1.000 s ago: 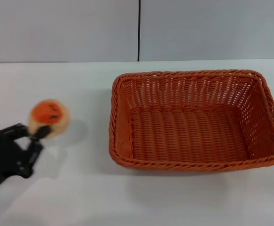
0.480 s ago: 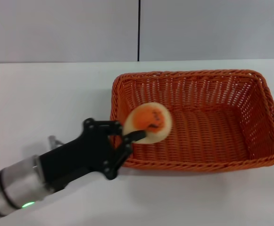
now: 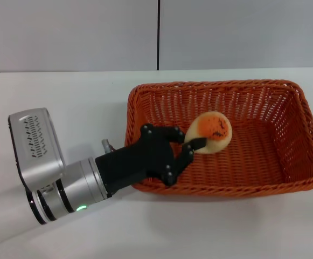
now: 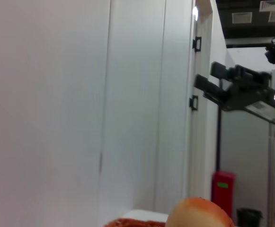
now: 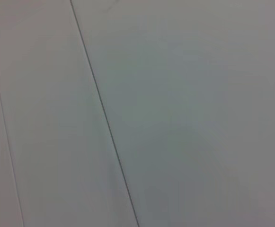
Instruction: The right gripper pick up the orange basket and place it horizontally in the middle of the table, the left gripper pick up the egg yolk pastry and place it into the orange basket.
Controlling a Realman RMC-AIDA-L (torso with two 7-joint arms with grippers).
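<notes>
Head and left wrist views show orange basket [image 3: 221,137]

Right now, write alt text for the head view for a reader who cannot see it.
The left gripper, reaching in from the left, holds the egg yolk pastry above the inside of the orange basket. The basket sits on the white table with its long side running left to right.

Behind the white counter [image 3: 64,97] stands a plain grey wall [image 3: 70,32], divided by one thin dark vertical seam [image 3: 158,35]. The left wrist view shows tall white wall panels [image 4: 57,104] and a white door frame [image 4: 201,118] with two black hinges [image 4: 197,43]. Beyond it is a red bin [image 4: 222,191], and above, a dark ceiling with vents [image 4: 251,16].
</notes>
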